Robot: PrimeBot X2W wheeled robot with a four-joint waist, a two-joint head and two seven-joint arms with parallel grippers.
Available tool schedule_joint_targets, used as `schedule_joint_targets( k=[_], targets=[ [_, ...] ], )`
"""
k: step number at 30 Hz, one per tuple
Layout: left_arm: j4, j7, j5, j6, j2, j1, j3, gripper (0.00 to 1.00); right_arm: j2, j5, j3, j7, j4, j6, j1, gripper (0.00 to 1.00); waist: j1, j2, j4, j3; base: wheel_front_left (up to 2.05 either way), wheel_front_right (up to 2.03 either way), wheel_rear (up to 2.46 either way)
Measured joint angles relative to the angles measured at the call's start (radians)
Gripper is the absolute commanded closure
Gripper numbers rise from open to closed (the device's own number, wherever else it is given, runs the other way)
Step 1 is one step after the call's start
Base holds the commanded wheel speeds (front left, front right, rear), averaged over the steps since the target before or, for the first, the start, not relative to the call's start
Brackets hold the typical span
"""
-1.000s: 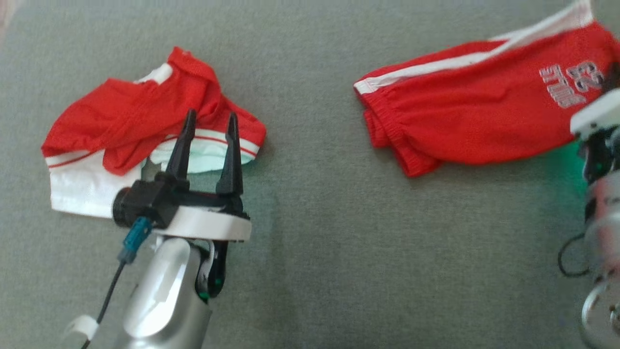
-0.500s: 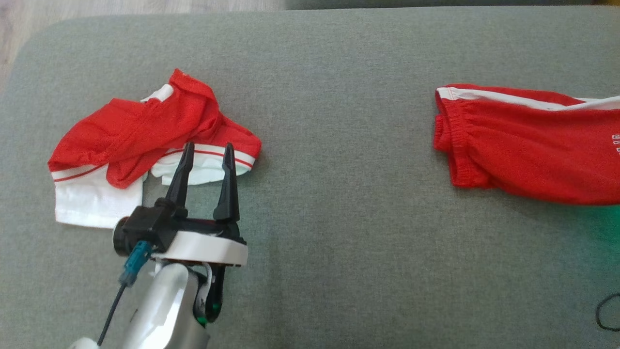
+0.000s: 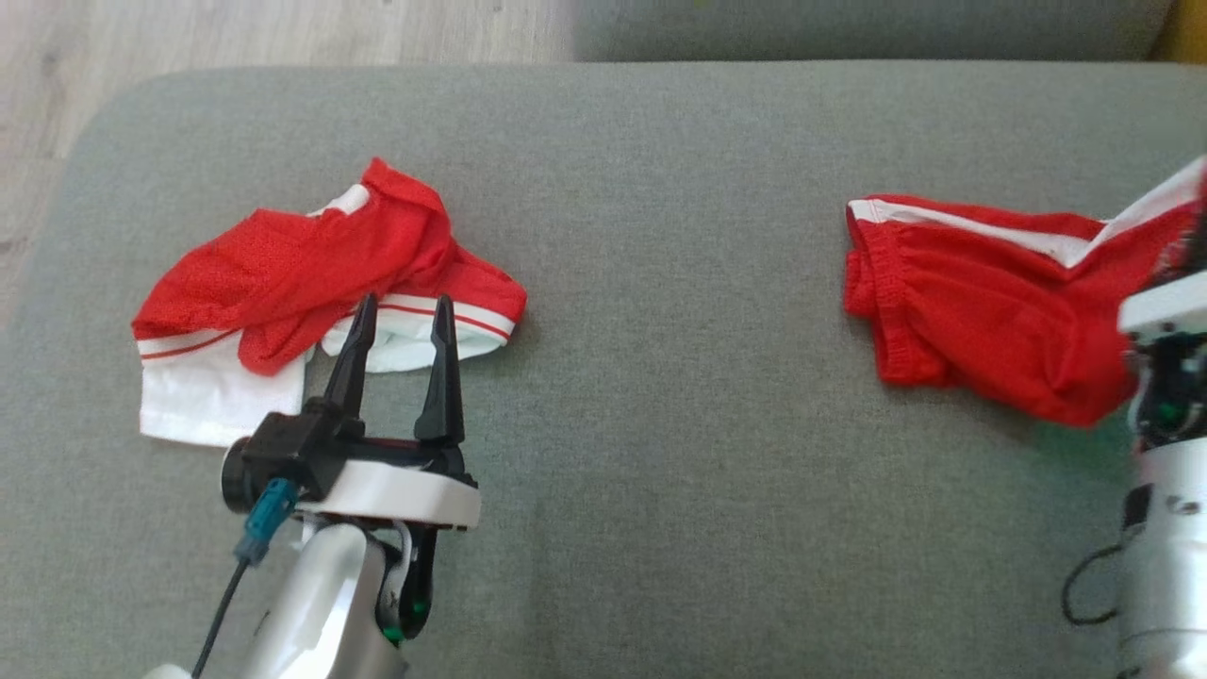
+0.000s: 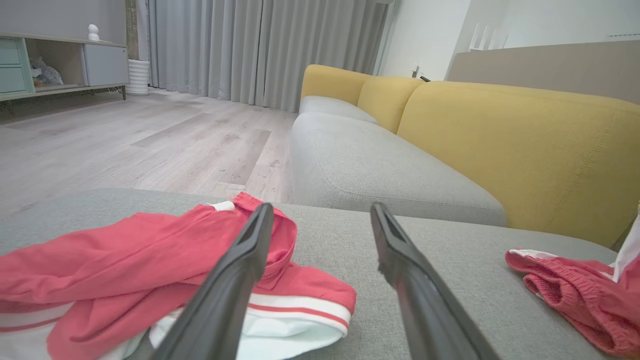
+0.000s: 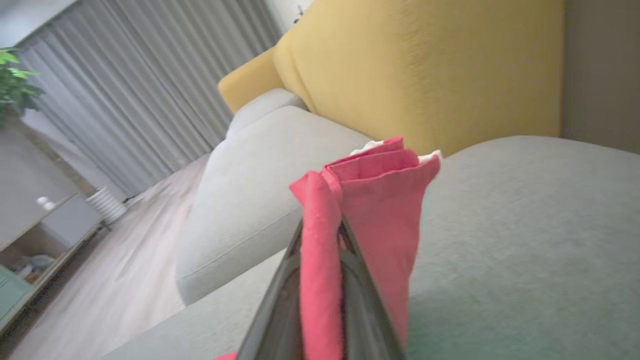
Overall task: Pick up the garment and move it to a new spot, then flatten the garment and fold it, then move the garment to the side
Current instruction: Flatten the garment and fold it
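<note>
The garment in hand is a pair of red shorts (image 3: 971, 311) with white side stripes, lying on the right of the grey cushion (image 3: 660, 283). Its right end is lifted and bunched. My right gripper (image 3: 1196, 226) is shut on that end; in the right wrist view red cloth (image 5: 370, 200) stands up between and over the closed fingers (image 5: 272, 310). A second crumpled red-and-white garment (image 3: 311, 273) lies on the left. My left gripper (image 3: 404, 306) hovers open at its near edge, its fingers (image 4: 240, 270) straddling the white hem (image 4: 280, 330).
The cushion's rounded far-left corner (image 3: 104, 104) drops to the wooden floor (image 3: 236, 33). Beyond the far edge stands a sofa with a grey seat (image 4: 365, 165) and a yellow backrest (image 4: 525, 140). A black cable loop (image 3: 1084, 585) hangs by my right forearm.
The camera has shifted. My right arm is back in view and has raised the shorts' right end, so the cloth bunches there. The left gripper stays open by the left garment.
</note>
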Motion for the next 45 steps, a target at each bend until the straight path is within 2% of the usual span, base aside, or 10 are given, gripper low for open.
schedule_joint_targets(
  k=[7, 15, 23, 24, 25, 30, 35, 38, 42, 45],
  targets=[
    [0.005, 0.0, 0.008, -0.001, 0.0, 0.02, 0.0, 0.0, 0.025, 0.101, 0.207, 0.022, -0.056, 0.0, 0.053, 1.0, 0.0, 0.0, 0.018, -0.027, 0.0, 0.0, 0.0],
    [0.011, 0.0, 0.008, -0.001, 0.0, 0.022, -0.002, 0.0, 0.029, 0.154, 0.449, 0.027, -0.029, 0.0, 0.083, 1.0, 0.0, 0.0, 0.057, -0.032, 0.0, 0.0, 0.0],
    [0.02, 0.0, 0.017, -0.001, 0.0, 0.027, 0.006, 0.0, -0.042, 0.165, 0.665, 0.049, 0.047, 0.0, 0.148, 1.0, 0.0001, 0.0, 0.067, -0.037, 0.0, 0.0, 0.0],
    [0.02, 0.0, 0.018, -0.001, 0.0, 0.029, 0.009, 0.0, -0.052, 0.161, 0.685, 0.046, 0.058, 0.0, 0.15, 0.53, 0.0001, 0.0, 0.065, -0.038, 0.0, 0.0, 0.0],
    [0.02, 0.0, 0.021, -0.001, 0.0, 0.031, 0.011, 0.0, -0.063, 0.155, 0.714, 0.044, 0.065, 0.0, 0.15, 0.0, 0.0001, 0.0, 0.061, -0.038, 0.0, 0.0, 0.0],
    [0.021, 0.0, 0.026, -0.009, 0.001, 0.034, 0.014, 0.0, -0.066, 0.172, 0.784, -0.01, 0.074, 0.0, 0.149, 0.0, 0.0001, 0.0, 0.031, -0.045, 0.0, 0.0, 0.0],
    [0.011, 0.0, 0.026, -0.009, 0.001, 0.034, 0.016, 0.0, -0.078, 0.146, 0.737, -0.123, 0.079, 0.0, 0.146, 0.0, 0.0001, 0.0, 0.001, -0.054, 0.0, 0.0, 0.0],
    [-0.011, 0.0, 0.026, -0.008, 0.001, 0.034, 0.022, 0.0, -0.073, 0.112, 0.648, -0.176, 0.057, 0.0, 0.144, 0.0, 0.0001, 0.0, -0.027, -0.065, 0.0, 0.0, 0.0],
    [-0.034, 0.0, 0.025, -0.008, 0.001, 0.034, 0.03, 0.0, -0.056, -0.02, 0.51, -0.2, -0.013, 0.0, 0.152, 0.0, 0.0001, 0.0, -0.069, -0.078, 0.0, 0.0, 0.0],
    [-0.048, 0.0, 0.025, -0.008, 0.001, 0.034, 0.029, 0.0, -0.016, -0.115, 0.402, -0.201, -0.101, 0.0, 0.2, 0.0, 0.0001, 0.0, -0.101, -0.087, 0.0, 0.0, 0.0]
  ],
)
